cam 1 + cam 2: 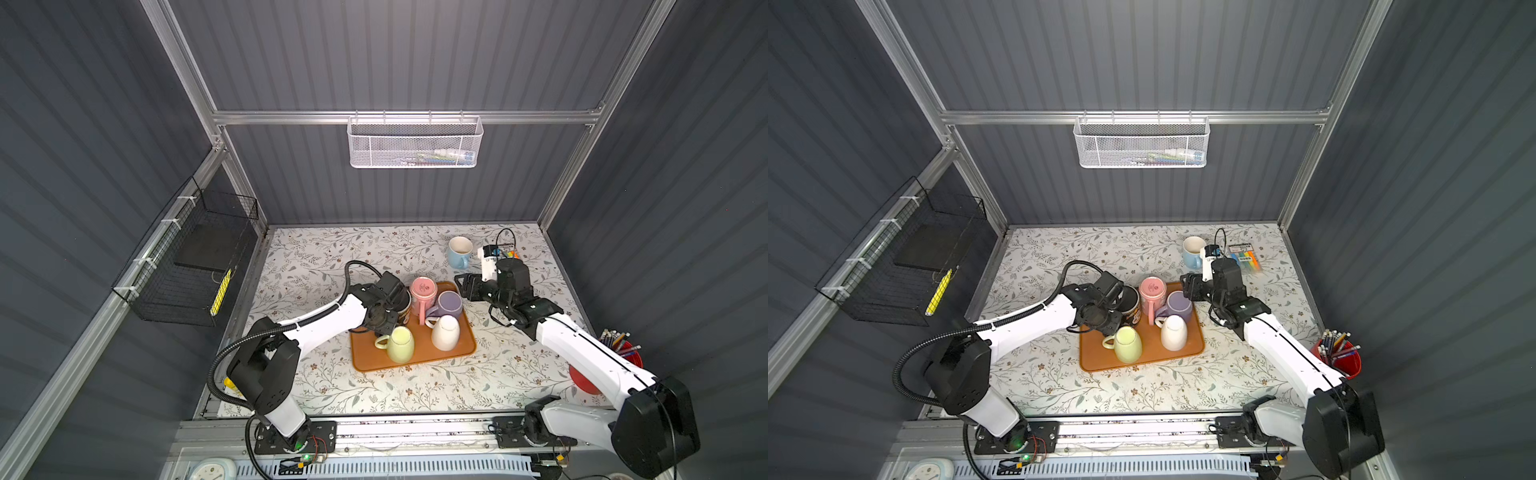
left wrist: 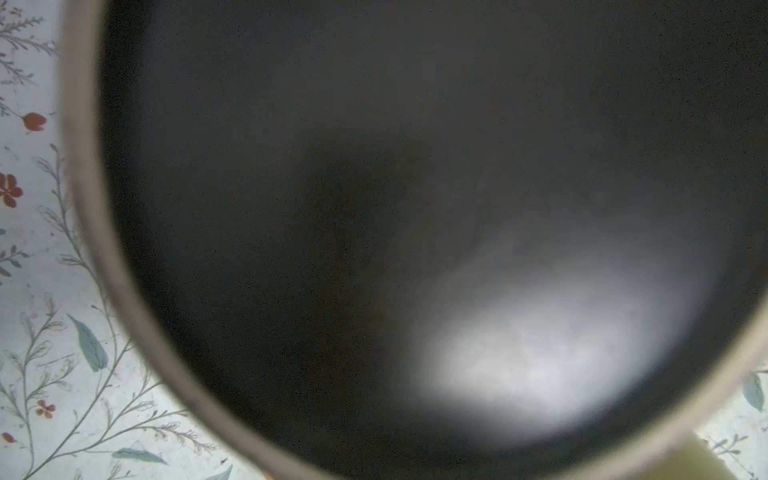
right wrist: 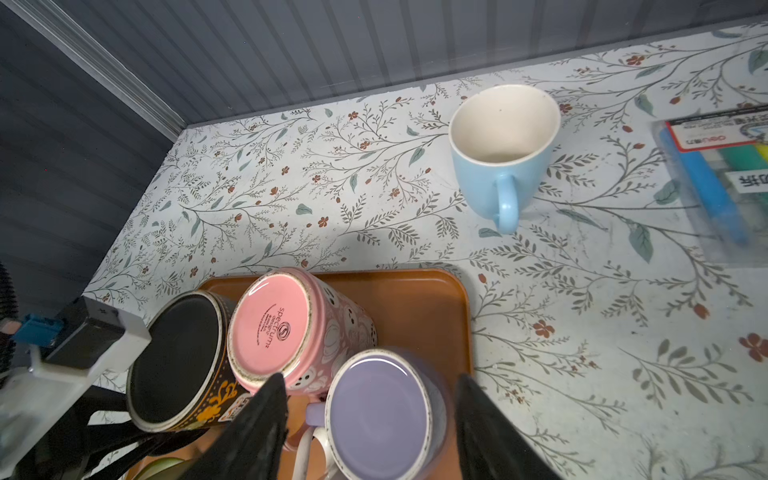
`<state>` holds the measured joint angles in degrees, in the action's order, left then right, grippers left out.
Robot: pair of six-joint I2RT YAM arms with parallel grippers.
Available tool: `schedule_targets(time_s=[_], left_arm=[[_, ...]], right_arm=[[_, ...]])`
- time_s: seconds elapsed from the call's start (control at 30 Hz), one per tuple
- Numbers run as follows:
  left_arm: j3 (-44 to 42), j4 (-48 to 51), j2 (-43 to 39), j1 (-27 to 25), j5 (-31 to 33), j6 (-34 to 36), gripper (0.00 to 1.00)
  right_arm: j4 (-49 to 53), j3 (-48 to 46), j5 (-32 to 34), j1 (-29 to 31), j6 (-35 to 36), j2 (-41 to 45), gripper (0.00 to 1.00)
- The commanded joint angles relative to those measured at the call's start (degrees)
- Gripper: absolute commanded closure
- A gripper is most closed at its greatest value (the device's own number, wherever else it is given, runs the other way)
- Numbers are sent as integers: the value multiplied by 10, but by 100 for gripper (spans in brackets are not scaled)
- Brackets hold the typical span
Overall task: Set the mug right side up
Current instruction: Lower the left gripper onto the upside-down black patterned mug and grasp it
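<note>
Left gripper (image 1: 386, 313) is at the black mug (image 3: 178, 357), bottom-up at 10 o'clock on the orange tray (image 3: 415, 299), though I cannot tell its grip; right gripper (image 3: 370, 378) hangs spread, flip not yet done.

both top views: high at front, facing down and back, far, sharing the whole surface (image 1: 316, 266) | left wrist: pressed close to black mug (image 2: 374, 166), blurred | right wrist: near, slanting over tray (image 3: 415, 299) corner toward blue mug (image 3: 498, 174)

White arms (image 1: 328, 322), black joints (image 1: 266, 374)
</note>
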<state>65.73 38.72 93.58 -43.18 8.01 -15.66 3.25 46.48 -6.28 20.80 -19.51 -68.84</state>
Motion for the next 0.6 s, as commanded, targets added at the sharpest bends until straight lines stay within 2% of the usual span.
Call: schedule_targets(time_s=[0.0, 0.3, 0.57], left_arm=[[7, 6, 1, -1, 18, -4, 80], [5, 20, -8, 0, 58, -8, 82], [8, 37, 3, -1, 92, -16, 67]], right_arm=[[-7, -6, -5, 3, -4, -1, 36], [-7, -6, -7, 3, -4, 0, 36], [-5, -7, -7, 4, -4, 1, 36]])
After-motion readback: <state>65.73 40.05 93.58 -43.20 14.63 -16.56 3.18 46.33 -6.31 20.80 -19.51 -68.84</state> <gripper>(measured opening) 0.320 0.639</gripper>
